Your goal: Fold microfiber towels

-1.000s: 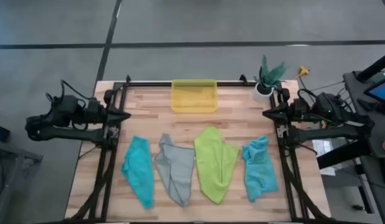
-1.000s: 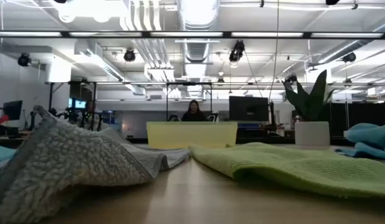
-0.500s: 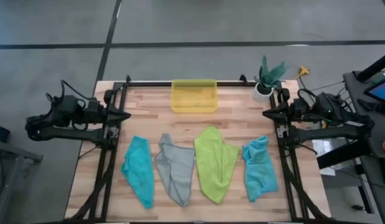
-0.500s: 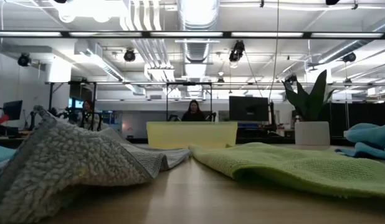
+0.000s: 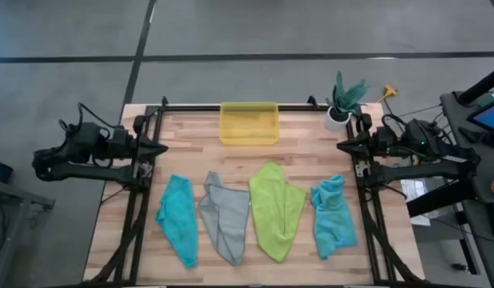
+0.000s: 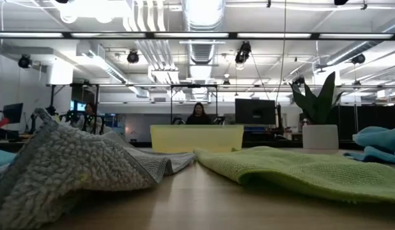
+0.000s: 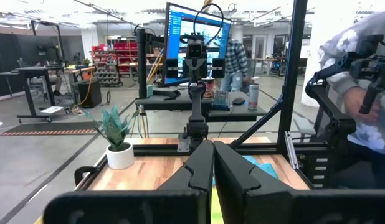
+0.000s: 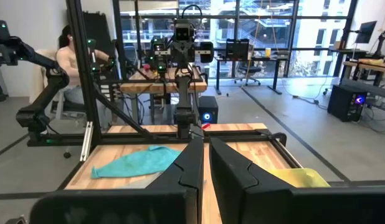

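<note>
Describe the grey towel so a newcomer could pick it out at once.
On the wooden table, four crumpled towels lie in a row along the edge far from the yellow bin. The grey towel is second from the left arm's side, between a teal towel and the lime green towel. It is the only grey one.

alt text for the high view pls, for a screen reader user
Four crumpled microfiber towels lie in a row on the wooden table: left teal towel, grey towel, lime green towel, right teal towel. A yellow bin and a potted plant sit at the far edge. Both arms wait at the sides, holding nothing.
</note>
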